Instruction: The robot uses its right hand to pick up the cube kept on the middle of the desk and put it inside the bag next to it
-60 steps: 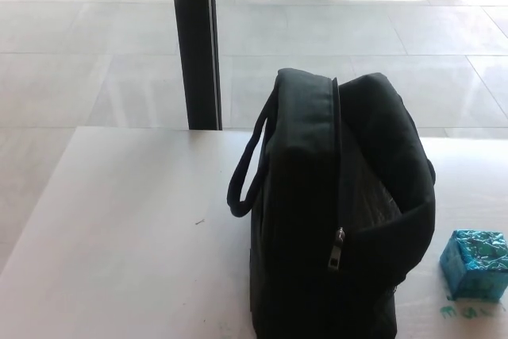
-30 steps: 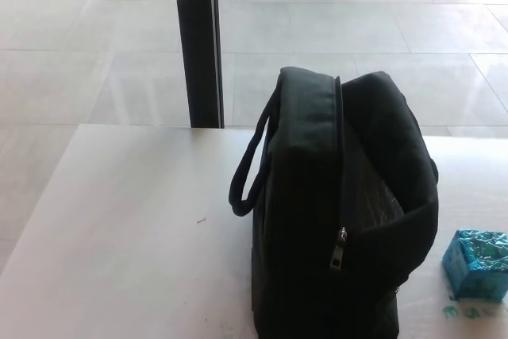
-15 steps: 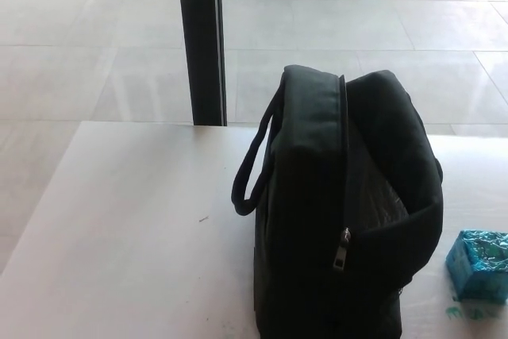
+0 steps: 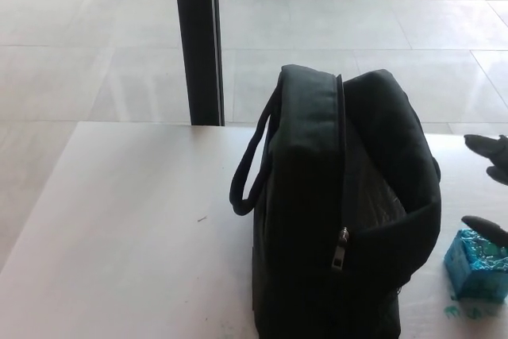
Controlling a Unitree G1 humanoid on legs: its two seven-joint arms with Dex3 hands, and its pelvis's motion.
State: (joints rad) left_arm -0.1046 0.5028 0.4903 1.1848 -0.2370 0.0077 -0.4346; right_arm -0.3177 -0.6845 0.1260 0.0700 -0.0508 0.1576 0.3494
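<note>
A black bag [image 4: 341,212] stands upright on the white desk [image 4: 135,228], its zipper undone and its top gaping toward the right. To its right, near the picture's edge, sits a shiny teal cube [image 4: 475,266]. My right hand [image 4: 489,184] reaches in from the right edge, just above the cube. Its black fingers [image 4: 486,145] are spread apart and hold nothing. One lower finger hangs right over the cube's top. My left hand is out of sight.
A black pillar [image 4: 198,37] rises behind the desk's far edge. Beyond it lies a pale tiled floor with bright patches of light. A loop handle [image 4: 248,172] hangs from the bag's left side. Small teal marks [image 4: 464,311] dot the desk before the cube.
My right hand has come into the picture from the right edge and now hovers above the cube. The bag and cube stay put; the camera shifted slightly.
</note>
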